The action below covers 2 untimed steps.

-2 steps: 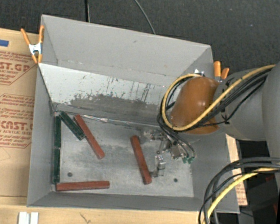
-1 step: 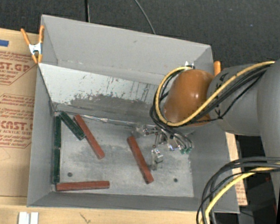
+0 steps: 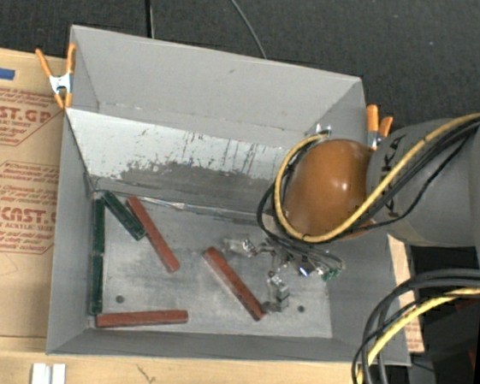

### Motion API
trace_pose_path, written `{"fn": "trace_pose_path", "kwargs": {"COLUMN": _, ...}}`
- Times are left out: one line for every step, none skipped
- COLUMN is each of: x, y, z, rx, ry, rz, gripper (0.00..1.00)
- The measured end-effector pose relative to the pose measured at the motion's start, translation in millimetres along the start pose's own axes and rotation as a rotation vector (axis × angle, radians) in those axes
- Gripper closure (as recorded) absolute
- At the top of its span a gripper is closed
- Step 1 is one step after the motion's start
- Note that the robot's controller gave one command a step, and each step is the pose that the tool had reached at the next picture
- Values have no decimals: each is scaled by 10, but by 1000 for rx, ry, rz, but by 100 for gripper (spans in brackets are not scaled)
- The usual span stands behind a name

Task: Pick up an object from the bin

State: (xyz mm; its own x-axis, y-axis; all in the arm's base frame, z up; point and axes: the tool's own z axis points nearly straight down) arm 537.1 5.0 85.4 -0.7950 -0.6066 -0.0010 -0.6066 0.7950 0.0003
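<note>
Where the arm comes in from the right, its claw (image 3: 278, 296) hangs low over the right part of the bin's floor, a tangle of thin bright metal parts under a smooth, glossy, rounded orange cover (image 3: 326, 188) looped by yellow and black cables (image 3: 287, 171). Whether the claw is wide or narrow I cannot tell. Its tip is just beside the lower right end of the middle red bar (image 3: 232, 281), a flat, straight, matte red-brown strip lying diagonally on the floor; whether they touch I cannot tell.

The bin (image 3: 216, 98) is grey sheet metal with sloping walls, and its floor and back wall are scuffed and scratched. It holds five straight bars. A second red bar (image 3: 153, 235) lies diagonally left of the middle one, well apart from it. A third red bar (image 3: 141, 318) lies along the front wall. A long green bar (image 3: 96, 261), dark and thin, runs along the left wall, and a short green bar (image 3: 125, 215) lies slanted near the back left corner, just beside the second red bar's upper end.
</note>
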Motion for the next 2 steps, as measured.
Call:
{"fn": "trace_pose_path", "kwargs": {"x": -317, "y": 87, "z": 19, "rx": -1, "ry": 1, "rz": -44, "gripper": 0}}
{"fn": "trace_pose_path", "kwargs": {"x": -363, "y": 251, "z": 69, "rx": 1, "ry": -3, "rz": 103, "gripper": 100}}
